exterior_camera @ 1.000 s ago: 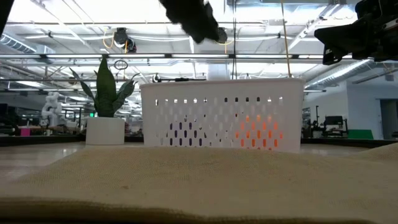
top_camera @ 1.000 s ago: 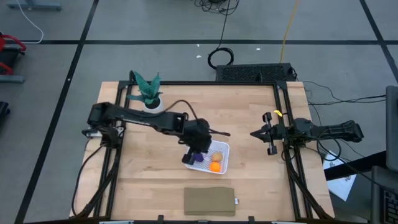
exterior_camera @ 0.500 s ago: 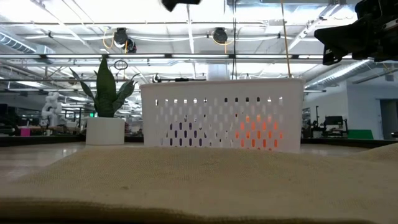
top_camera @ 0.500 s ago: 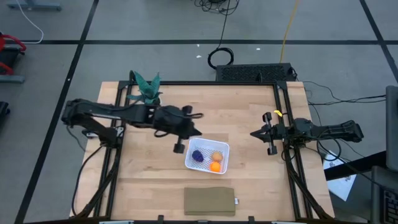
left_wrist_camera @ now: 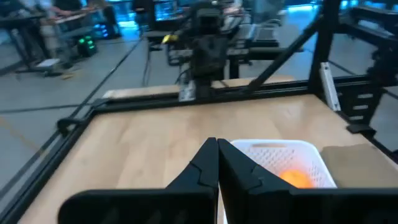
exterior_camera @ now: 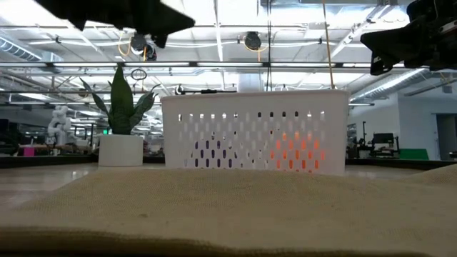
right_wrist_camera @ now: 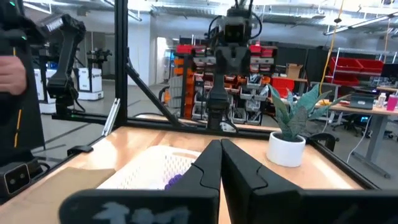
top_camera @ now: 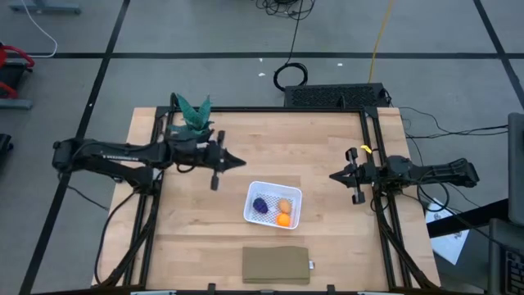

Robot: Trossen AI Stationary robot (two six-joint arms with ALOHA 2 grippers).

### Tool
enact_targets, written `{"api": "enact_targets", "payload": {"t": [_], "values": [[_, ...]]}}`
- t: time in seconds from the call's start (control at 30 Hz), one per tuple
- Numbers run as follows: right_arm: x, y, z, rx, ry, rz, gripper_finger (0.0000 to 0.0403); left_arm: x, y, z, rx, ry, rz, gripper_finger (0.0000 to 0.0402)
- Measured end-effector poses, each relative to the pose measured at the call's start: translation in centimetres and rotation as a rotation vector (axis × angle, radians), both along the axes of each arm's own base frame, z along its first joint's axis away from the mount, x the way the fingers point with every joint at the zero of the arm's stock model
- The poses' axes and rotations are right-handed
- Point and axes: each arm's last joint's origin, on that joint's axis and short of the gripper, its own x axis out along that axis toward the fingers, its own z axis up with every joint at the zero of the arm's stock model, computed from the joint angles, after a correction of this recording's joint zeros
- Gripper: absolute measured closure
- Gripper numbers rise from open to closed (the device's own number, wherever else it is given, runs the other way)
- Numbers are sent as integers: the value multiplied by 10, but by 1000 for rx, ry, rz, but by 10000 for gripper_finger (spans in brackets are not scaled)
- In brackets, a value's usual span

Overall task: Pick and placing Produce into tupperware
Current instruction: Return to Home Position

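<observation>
Left tool (top_camera: 230,161), closed, hovers between plant (top_camera: 195,116) and tupperware (top_camera: 250,212), touching neither.

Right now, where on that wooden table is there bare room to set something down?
Bare wood: the table corner left of the tupperware and brown slab; the corner right of them; the stretch between the plant and the right gripper. Crowded: around the left gripper beside the plant, and where the slab lies close to the tupperware.

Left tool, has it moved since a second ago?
Yes. In the high view the left tool has drawn back from above the white basket toward the plant.
</observation>
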Motion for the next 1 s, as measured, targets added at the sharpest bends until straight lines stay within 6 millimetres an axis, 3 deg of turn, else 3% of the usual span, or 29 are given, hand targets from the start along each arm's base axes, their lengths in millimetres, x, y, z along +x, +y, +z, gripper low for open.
{"api": "enact_targets", "payload": {"t": [0.3,0.43,0.73,0.83,1.0], "values": [[-1,0,3,8,-36,-3,403,-63,-1,6,-2,-176,63,401],[-1,0,4,8,-36,-3,403,-86,-12,-6,-8,-267,6,401],[-1,0,3,8,-36,-3,403,-102,-23,-60,46,-189,35,402],[-1,0,3,12,-36,-2,403,-104,-25,-64,99,-199,18,402],[-1,0,3,34,-33,1,403,-116,-25,-52,130,-305,22,402]]}}
